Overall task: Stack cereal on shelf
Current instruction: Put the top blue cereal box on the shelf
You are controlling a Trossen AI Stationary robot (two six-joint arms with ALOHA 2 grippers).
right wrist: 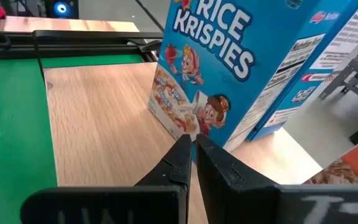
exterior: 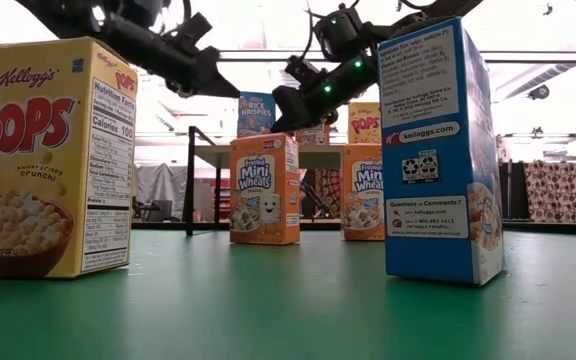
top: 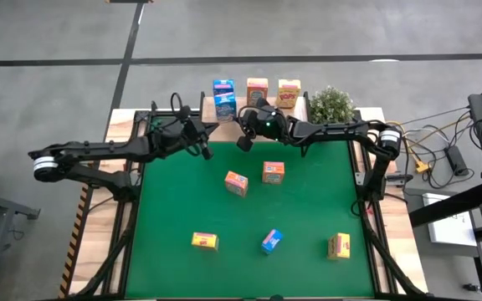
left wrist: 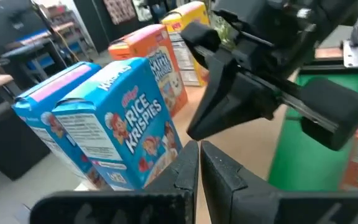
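The right gripper [right wrist: 192,163] hangs with its fingers pressed together, holding nothing, its tips just short of a blue Rice Krispies box [right wrist: 229,68] that stands on the shelf [right wrist: 98,118]. The left gripper [left wrist: 199,168] is likewise closed and empty, aimed at the same blue box from the other side, with the right arm's dark head close across its line of sight.

On the shelf beyond both grippers the high view shows four boxes: two blue boxes [top: 223,99] one behind the other, then an orange box [top: 257,90] and a yellow box [top: 288,93] farther along, and a potted plant [top: 331,104] at the end.

Nearer than the grippers, on the green mat [top: 174,209], lie five more: two orange [top: 236,183] near the middle, two yellow [top: 205,241] and one blue [top: 272,241] along the near edge. That makes nine: three blue, three orange, three yellow.
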